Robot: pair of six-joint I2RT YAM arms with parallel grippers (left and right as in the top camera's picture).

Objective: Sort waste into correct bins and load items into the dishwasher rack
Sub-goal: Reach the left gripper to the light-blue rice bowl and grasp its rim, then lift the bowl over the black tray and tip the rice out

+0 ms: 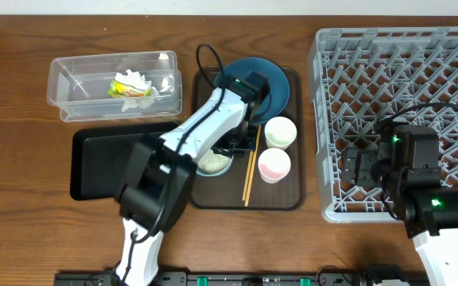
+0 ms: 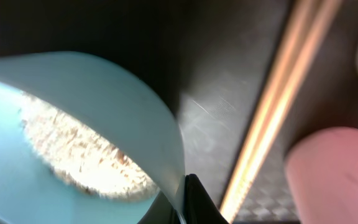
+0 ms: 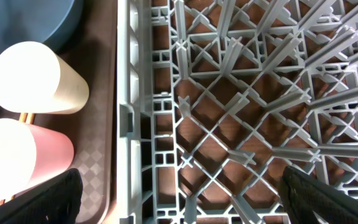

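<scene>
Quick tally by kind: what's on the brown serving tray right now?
Large dark blue round dish: 1
Small light blue bowl, whitish scraps in it: 1
Small white cups: 2
Pair of thin wooden chopsticks: 1
Total on the brown serving tray: 5

Chopsticks [image 2: 278, 106] and cups [image 1: 280, 133] just beside bowl [image 2: 129, 112]

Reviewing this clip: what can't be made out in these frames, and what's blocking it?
- Overhead: the left arm covers most of the small bowl and the tips of the left pincer.
- Left wrist: a blurred close-up. The bowl runs off the left edge, and only two dark fingertips show at the bottom edge.
- Right wrist: the right pincer is cut off at both bottom corners. The chopsticks are nearly hidden by the two cups.
</scene>
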